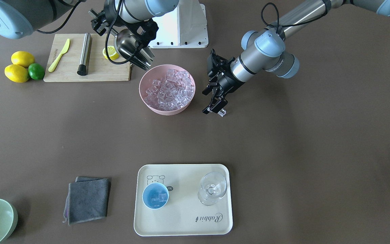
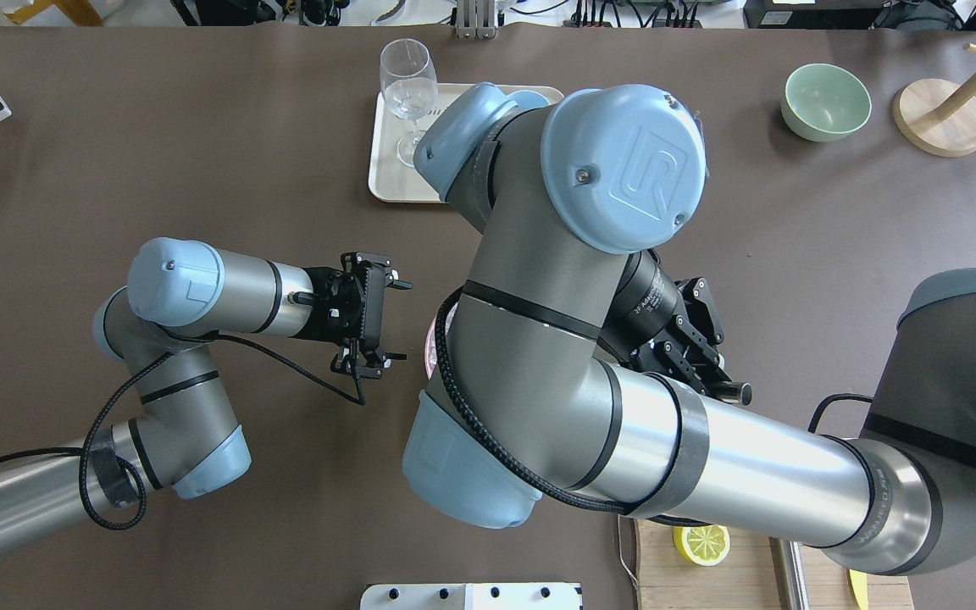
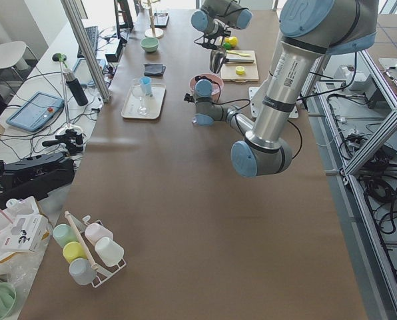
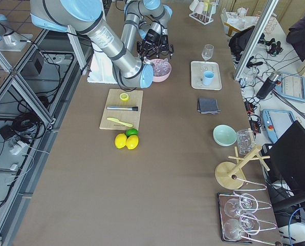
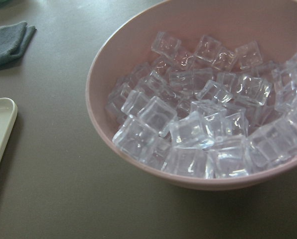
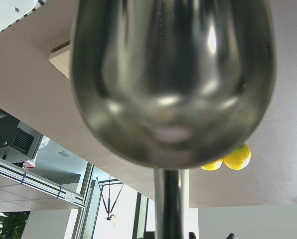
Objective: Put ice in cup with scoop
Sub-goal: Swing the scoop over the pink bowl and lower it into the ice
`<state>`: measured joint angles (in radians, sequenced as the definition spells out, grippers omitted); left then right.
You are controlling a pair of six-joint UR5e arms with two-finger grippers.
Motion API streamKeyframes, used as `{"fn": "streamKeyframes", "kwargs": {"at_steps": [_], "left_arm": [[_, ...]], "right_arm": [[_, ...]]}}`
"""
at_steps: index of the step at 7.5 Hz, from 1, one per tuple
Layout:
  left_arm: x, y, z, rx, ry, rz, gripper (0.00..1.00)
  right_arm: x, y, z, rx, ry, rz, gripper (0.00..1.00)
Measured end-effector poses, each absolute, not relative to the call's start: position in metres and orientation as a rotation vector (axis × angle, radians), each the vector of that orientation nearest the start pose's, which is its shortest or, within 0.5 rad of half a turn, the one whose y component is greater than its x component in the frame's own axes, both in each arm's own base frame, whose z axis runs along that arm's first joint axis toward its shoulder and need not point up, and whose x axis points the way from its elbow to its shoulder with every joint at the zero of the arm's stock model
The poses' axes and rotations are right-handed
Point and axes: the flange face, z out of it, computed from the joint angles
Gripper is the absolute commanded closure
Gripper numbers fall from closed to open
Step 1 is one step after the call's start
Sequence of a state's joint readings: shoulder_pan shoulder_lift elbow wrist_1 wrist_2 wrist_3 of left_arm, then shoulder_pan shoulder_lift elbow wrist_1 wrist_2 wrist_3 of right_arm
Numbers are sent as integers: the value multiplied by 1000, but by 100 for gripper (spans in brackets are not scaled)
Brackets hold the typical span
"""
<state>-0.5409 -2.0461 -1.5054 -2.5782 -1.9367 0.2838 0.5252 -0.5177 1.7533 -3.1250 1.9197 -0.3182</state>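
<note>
ok so the scoop (image 1: pixel 129 45) is clamped by its thin handle in the right gripper (image 1: pixel 106 27). It's held up off the table (image 1: pixel 283 152) with the trough tipped down toward the pink bowl (image 1: pixel 164 112), right over the corner of the cutting board (image 1: pixel 68 69). What's in the trough can't be told, since only its shiny back is seen in the right wrist view

the left gripper (image 1: pixel 214 109) is spread wide with nothing between the fingers. It's held low, just beside the pink bowl, on the opposite side from the scoop. A small clear bit is seen on the table right at its fingertips. It looks like a stray cube, but it's too small to be sure

the ice (image 1: pixel 171 88) is piled in the pink bowl, nearly up to the rim. The cup (image 1: pixel 155 196) is set on the cream tray (image 1: pixel 181 220), well apart from both grippers, and a few cubes can be made out inside it. A stemmed glass (image 1: pixel 212 188) is stood upright on the same tray, beside the cup
</note>
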Motion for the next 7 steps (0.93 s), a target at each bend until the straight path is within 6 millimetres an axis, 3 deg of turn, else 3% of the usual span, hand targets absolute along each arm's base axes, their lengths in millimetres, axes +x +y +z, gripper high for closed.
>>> {"fn": "streamKeyframes", "kwargs": {"at_steps": [7], "left_arm": [[522,-399,313,1328,909,1341,2]], "right_arm": [[-486,-399,140,-497,-171,-1279,100]]}}
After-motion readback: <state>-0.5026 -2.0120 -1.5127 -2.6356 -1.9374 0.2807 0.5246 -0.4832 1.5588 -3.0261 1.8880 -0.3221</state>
